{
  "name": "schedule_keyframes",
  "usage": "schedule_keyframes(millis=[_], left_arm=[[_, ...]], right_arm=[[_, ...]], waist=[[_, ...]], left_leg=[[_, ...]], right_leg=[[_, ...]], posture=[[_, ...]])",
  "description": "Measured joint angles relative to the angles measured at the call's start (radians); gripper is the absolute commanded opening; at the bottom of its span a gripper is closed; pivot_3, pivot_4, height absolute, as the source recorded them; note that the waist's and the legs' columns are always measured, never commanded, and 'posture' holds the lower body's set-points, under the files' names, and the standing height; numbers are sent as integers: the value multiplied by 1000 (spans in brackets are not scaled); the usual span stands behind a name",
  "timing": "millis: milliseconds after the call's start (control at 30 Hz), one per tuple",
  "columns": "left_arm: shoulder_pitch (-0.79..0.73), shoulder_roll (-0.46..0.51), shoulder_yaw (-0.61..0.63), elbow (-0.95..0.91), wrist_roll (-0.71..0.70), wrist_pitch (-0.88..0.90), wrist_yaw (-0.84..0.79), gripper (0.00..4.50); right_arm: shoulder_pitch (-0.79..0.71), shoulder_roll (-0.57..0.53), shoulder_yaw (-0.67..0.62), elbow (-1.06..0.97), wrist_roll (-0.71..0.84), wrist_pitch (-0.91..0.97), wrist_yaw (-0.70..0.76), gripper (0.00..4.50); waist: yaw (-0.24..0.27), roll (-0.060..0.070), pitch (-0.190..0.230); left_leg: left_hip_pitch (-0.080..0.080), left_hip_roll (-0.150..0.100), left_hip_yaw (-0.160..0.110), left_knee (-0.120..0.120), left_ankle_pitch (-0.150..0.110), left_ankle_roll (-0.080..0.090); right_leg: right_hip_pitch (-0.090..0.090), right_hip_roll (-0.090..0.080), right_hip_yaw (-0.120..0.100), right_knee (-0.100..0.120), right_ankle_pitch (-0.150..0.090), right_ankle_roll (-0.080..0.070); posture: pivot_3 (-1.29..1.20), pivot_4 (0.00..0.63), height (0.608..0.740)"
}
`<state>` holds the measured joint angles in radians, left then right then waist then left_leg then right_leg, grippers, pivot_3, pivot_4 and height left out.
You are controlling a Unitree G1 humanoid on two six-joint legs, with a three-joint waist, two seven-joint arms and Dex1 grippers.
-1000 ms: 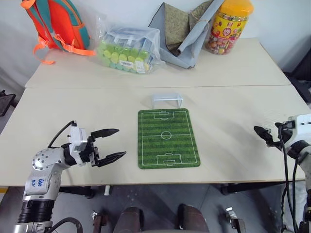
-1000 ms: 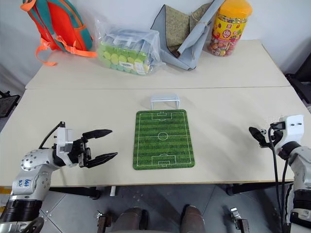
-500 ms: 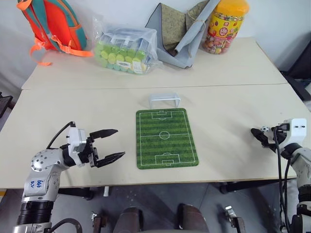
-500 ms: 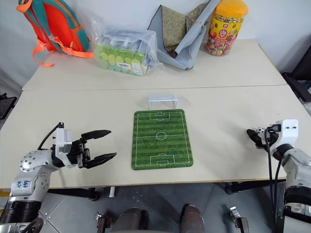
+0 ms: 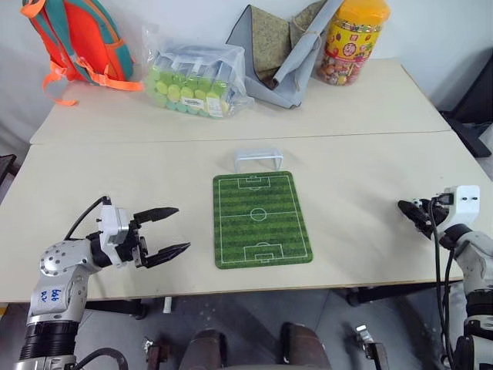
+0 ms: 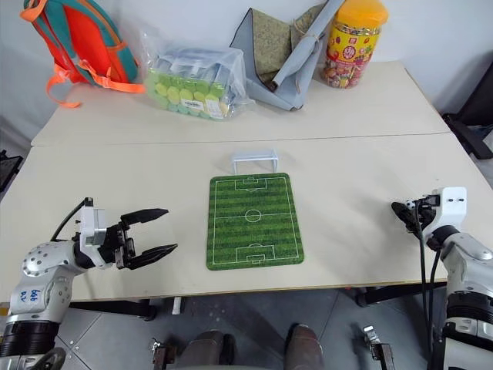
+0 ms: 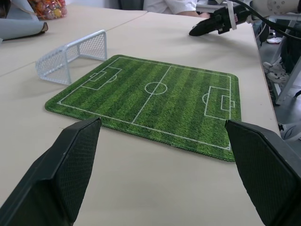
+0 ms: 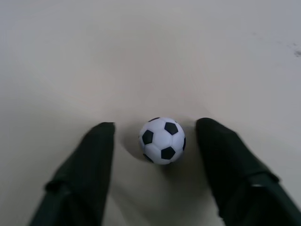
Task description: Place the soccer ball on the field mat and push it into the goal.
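Observation:
The soccer ball (image 8: 162, 140), white with black patches, rests on the table between the two fingers of my right gripper (image 8: 156, 125). A gap shows on each side of the ball, so the gripper is open. That gripper (image 5: 412, 210) sits low at the table's right edge, well right of the field mat (image 5: 262, 220). The green mat lies flat at the table's middle. The white goal (image 5: 258, 158) stands just past its far end. My left gripper (image 5: 179, 229) hovers open and empty to the left of the mat, pointing at it.
On the far table stand an orange backpack (image 5: 73, 38), a bag of green bottles (image 5: 192, 73), grey folded cloth (image 5: 285, 50) and a candy jar (image 5: 353, 38). A seam (image 5: 231, 139) separates the two tables. The table's right edge lies close beside my right gripper.
The right gripper's fingers have narrowed around the soccer ball. The head camera has shifted slightly. The left gripper has stayed open in much the same place.

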<state>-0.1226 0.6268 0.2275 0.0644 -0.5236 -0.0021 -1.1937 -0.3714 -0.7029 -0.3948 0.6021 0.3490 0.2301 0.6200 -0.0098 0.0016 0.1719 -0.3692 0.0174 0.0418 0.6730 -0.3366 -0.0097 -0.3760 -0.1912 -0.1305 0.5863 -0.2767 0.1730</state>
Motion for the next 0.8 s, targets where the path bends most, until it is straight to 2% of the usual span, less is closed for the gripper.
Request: schedule_keyframes(millis=[67, 100, 267, 433, 567, 667, 800], left_arm=[[-11, 0, -1, 7, 0, -2, 2, 4500], [-17, -1, -1, 13, 1, -5, 2, 4500], [-23, -1, -1, 27, 1, -12, 2, 4500], [-28, -5, -7, 45, 4, -37, -7, 4500], [-29, -8, -23, 90, 19, -75, -44, 4500], [-30, -8, -33, 116, 27, -101, -63, 4500], [-51, -17, -43, 179, 38, -153, -104, 4500]], right_arm=[[-1, 4, 4, 1, -5, -11, 3, 1048], [-3, 6, 4, 1, -7, -14, 3, 836], [14, 6, 4, -34, -8, -10, 3, 838], [70, -8, 49, -275, -10, 30, 40, 838], [90, -92, 140, -581, 15, 183, 119, 838], [85, -116, 210, -740, 44, 276, 167, 838], [-23, -114, 434, -957, 89, 430, 247, 838]], waist=[[0, 0, 0], [0, 0, 0], [-1, 1, 0], [0, 4, 2], [3, 5, 3], [8, 4, 3], [7, 4, 3]], left_leg=[[0, 0, 0, 0, 0, 0], [0, 0, 0, 0, 0, 0], [0, 0, 0, 0, 0, 0], [0, 0, 0, -1, 0, 0], [0, 0, 0, -1, 0, 0], [-1, 0, 0, -1, 0, 0], [-1, 1, -1, 0, 0, 0]], right_leg=[[0, 0, 0, 0, 0, 0], [0, 0, 0, 0, 0, 0], [0, 0, 0, 0, 0, 0], [-1, 0, 0, 0, 0, 0], [-1, 0, 0, 0, 0, 0], [-1, 0, 0, 0, 0, 0], [-3, 1, 0, 1, 0, 0]], posture=[[0, 150, 740], [0, 150, 740], [0, 150, 740], [0, 150, 740], [0, 150, 740], [0, 150, 740], [0, 150, 740]])
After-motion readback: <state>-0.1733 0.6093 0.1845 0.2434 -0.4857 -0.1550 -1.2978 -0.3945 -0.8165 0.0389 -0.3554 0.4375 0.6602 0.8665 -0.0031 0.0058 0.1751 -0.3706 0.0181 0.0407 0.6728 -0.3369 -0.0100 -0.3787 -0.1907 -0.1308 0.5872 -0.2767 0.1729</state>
